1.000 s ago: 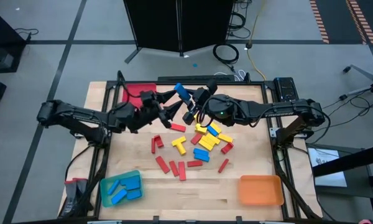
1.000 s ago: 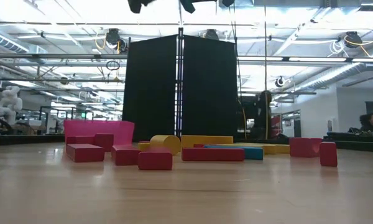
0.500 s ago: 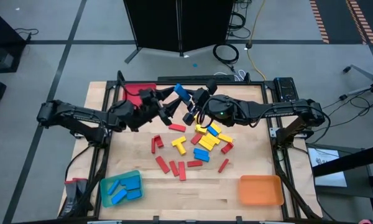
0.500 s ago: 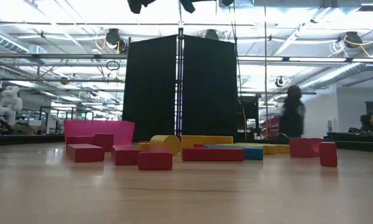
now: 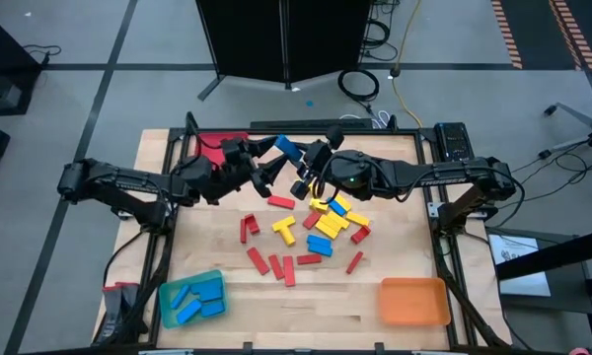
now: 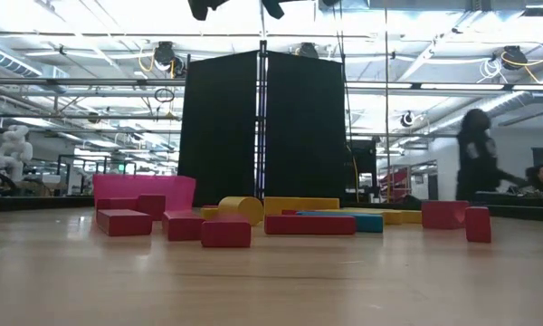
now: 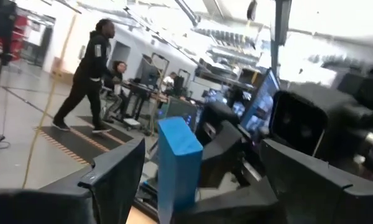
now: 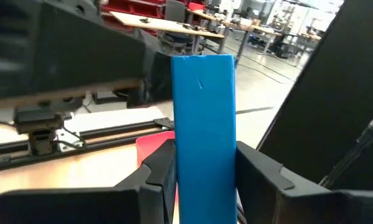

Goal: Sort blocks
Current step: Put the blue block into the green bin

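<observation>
A blue block [image 5: 288,148] hangs in the air over the table's far middle, with my right gripper [image 5: 299,165] shut on it. My left gripper [image 5: 266,168] stands open just to its left. In the left wrist view its two fingers [image 7: 115,177] stand on either side of the blue block [image 7: 177,165], with a gap on each side. Below, a loose pile of red, yellow and blue blocks [image 5: 331,219] lies flat on the wooden table [image 5: 395,247]. Several red blocks [image 5: 276,261] lie nearer the front. My right gripper pinches the blue block's two long sides at its near end [image 8: 202,186] between its two fingers [image 8: 158,177]. The fingers come about level from the table's right and lie along the block. The block's free end [image 8: 202,68] sticks out past the fingertips, lifted clear of the table.
A red tray [image 5: 217,146] sits at the far left. A teal tray [image 5: 190,298] holding blue blocks sits at the near left, and an orange tray [image 5: 412,301] at the near right. A black partition [image 6: 262,127] stands behind the table. A person [image 6: 475,158] walks in the room beyond.
</observation>
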You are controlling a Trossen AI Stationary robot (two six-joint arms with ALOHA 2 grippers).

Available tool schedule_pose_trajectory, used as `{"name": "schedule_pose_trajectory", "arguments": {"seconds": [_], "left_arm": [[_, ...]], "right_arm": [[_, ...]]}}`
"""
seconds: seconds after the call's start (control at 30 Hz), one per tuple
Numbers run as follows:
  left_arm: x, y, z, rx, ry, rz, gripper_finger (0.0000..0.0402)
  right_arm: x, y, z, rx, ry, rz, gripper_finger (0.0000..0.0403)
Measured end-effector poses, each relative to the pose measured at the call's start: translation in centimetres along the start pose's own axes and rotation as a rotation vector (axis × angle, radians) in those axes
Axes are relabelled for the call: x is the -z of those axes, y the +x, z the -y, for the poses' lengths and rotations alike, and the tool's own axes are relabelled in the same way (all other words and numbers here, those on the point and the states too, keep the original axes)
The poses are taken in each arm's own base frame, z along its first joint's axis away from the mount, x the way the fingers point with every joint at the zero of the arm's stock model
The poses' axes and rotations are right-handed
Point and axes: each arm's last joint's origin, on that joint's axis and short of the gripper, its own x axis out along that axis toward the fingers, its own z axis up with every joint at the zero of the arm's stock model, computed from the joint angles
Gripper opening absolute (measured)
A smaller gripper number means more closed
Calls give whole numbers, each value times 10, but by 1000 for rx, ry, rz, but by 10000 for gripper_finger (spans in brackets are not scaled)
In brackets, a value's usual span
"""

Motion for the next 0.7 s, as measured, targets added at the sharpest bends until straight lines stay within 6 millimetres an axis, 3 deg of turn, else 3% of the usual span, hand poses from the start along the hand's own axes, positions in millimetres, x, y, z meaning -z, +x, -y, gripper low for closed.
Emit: {"name": "schedule_pose_trajectory", "arguments": {"seconds": [0.33, 0.7], "left_arm": [[-4, 0, -6, 32, 11, -17, 286], [-2, 4, -21, -6, -36, -87, 283]], "right_arm": [[-1, -1, -1, -17, -31, 3, 114], [-1, -1, -2, -19, -44, 4, 114]]}}
